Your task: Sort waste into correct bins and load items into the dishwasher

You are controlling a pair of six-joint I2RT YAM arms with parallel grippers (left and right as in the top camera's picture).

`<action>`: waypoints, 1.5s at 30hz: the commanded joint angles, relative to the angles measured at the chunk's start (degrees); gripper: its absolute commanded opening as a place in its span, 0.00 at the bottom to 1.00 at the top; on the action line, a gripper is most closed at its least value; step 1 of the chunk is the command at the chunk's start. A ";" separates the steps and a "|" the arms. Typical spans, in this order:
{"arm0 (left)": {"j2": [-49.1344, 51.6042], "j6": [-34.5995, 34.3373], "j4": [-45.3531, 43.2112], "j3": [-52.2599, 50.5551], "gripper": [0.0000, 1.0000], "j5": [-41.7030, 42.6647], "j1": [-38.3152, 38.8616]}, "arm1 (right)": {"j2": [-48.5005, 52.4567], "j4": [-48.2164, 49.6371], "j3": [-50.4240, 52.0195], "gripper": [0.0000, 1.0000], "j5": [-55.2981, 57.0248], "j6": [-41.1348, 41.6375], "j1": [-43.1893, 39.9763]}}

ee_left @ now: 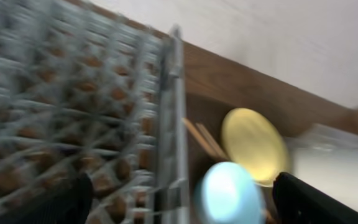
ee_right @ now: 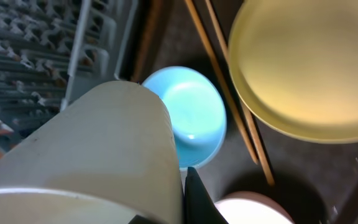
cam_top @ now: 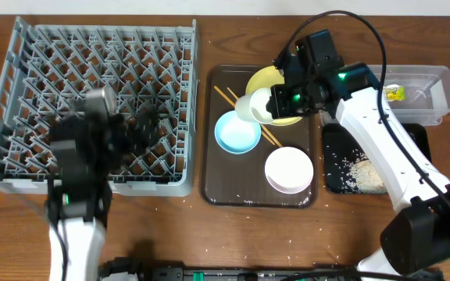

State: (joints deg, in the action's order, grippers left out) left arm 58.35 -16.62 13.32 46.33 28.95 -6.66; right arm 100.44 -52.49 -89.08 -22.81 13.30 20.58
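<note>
Small pale cup (cam_top: 258,107) is gripped at its wall by the right gripper (cam_top: 276,100), jaws closed on it. It sits over the brown serving tray (cam_top: 209,183), at the near-left edge of the yellow plate (cam_top: 266,78), mouth showing from above. Blue bowl (cam_top: 237,131) is just near-left and white bowl (cam_top: 289,169) nearer. Chopsticks (cam_top: 229,98) run diagonally, far-left to near-right, passing under the cup. Right side: clear tub (cam_top: 437,82) holds the wrapper (cam_top: 395,93); black tray (cam_top: 334,144) holds rice scraps (cam_top: 362,173). Left: grey dish rack (cam_top: 100,47), with the left gripper (cam_top: 139,129) blurred over it, jaws wide apart, holding nothing.
</note>
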 commanded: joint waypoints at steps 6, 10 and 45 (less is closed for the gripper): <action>17.77 -40.54 -11.13 5.88 0.93 25.92 -0.13 | 0.22 7.80 -0.24 0.01 -3.23 10.16 -3.28; 21.62 -54.86 -8.46 5.86 0.93 30.75 -0.13 | 1.01 13.05 -0.04 0.01 -6.88 12.26 -4.46; 23.54 -34.58 -8.92 5.66 0.93 51.67 -0.13 | 21.35 46.75 -0.04 0.01 -64.85 8.90 5.60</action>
State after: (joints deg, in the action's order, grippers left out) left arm 81.89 -53.54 4.49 51.16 78.96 -6.66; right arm 121.51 -5.80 -88.97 -85.38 23.18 24.88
